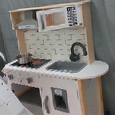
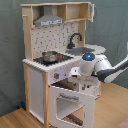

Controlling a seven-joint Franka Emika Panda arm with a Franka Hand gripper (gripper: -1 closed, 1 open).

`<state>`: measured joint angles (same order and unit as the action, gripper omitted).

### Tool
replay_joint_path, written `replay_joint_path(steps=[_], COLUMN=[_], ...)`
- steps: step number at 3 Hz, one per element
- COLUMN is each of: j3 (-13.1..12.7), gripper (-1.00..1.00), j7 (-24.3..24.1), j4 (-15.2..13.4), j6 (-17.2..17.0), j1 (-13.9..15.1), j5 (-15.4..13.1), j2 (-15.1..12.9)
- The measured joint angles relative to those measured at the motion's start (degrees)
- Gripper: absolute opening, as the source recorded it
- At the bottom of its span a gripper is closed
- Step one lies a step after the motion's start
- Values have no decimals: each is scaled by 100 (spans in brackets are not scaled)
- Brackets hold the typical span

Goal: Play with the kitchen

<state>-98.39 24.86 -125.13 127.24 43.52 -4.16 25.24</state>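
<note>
The kitchen (image 1: pixel 59 68) is a white and pale wood toy with a grey hood (image 1: pixel 27 23), a black faucet (image 1: pixel 77 50), a sink (image 1: pixel 67 66) and a small pot (image 1: pixel 24 58) on the stovetop. In the second exterior view its oven door (image 2: pixel 70 102) hangs open, tilted outward. My arm reaches in from the second exterior view's right, and my gripper (image 2: pixel 75 74) sits at the kitchen's front panel, just above the open door's top edge. In the first exterior view only a white arm link (image 1: pixel 7 101) shows at the lower left.
A grey curtain hangs behind the kitchen in both exterior views. The kitchen stands on a wooden floor (image 2: pixel 112 107). A microwave (image 1: pixel 57 17) sits on the upper shelf, and a closed cabinet door (image 1: pixel 60 99) lies below the sink.
</note>
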Motion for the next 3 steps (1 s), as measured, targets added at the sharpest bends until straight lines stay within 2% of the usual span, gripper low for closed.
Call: replay_joint_path(steps=[3], j3=[824], gripper=[100], j7=[-501], j4=[13], j6=[-632], j1=[-850], j5=[-1362], j2=[82])
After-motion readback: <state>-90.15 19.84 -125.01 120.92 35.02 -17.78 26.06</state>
